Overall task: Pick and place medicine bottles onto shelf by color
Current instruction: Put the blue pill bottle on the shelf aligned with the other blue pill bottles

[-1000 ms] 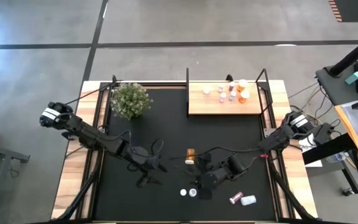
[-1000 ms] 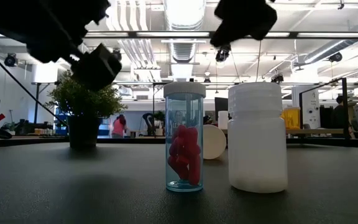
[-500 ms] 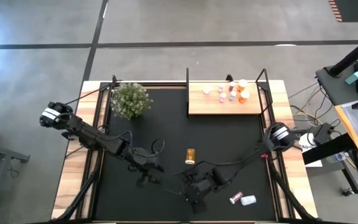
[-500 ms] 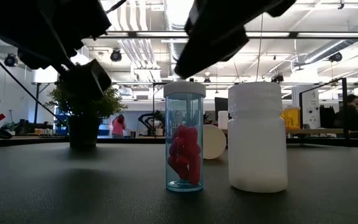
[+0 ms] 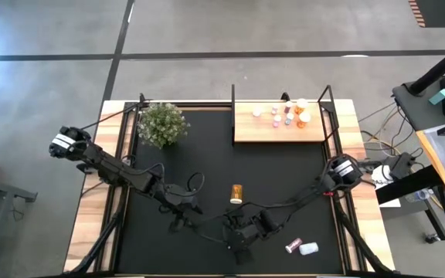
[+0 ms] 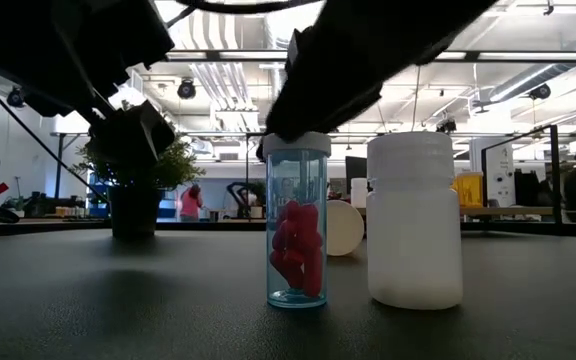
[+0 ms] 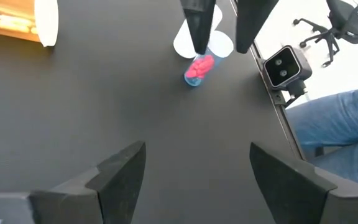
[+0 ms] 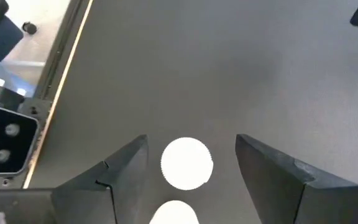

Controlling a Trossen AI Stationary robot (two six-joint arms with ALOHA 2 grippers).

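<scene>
At the near edge of the table the right gripper hangs straight over two upright bottles: a clear bottle with pink pills and, just beside it, a bigger white bottle. Seen from the right wrist, its fingers stand spread apart with the white cap of one bottle between them; nothing is gripped, and the cap sits free in the gap. From table height the dark gripper body reaches down to the pink-pill bottle's cap, though I cannot tell whether it touches.

A little to one side, the left gripper hovers above the black mat, fingers wide apart and empty, pointing toward the pink-pill bottle.

Right of the right gripper, a maroon bottle and a white one lie on their sides, touching or nearly so. Farther in, mid-table, an orange bottle lies alone.

At the far edge, the shelf carries a cluster of bottles at its right end, pink, white and orange. A potted plant stands at the far left corner
</scene>
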